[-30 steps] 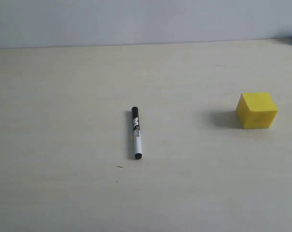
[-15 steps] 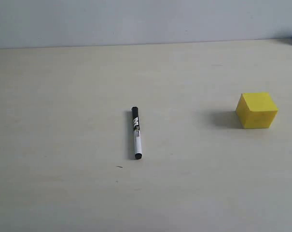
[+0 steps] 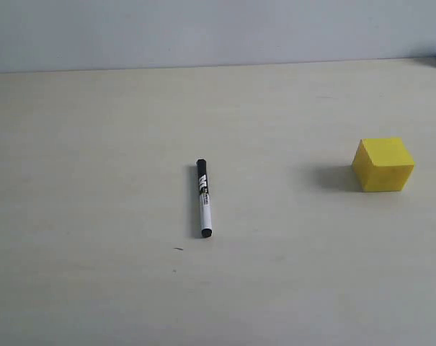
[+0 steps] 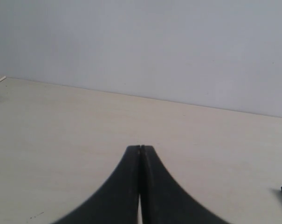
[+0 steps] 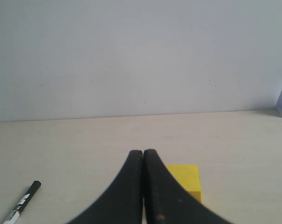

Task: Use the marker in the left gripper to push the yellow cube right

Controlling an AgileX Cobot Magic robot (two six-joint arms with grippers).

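Marker (image 3: 203, 198) lies flat on the table (image 3: 95, 144) near its middle, lengthwise toward the wall (image 3: 203, 32), no tool on it. Yellow cube (image 3: 383, 164) sits well apart to the marker's right, upright. Left tool (image 4: 140, 148): jaws pressed fully together, gripping nothing, high over bare table. Right tool (image 5: 143, 152): jaws likewise closed and empty, cube partly hidden just beyond its tips.

Left hand (image 4: 140, 148) closed tight, right hand (image 5: 143, 152) closed tight
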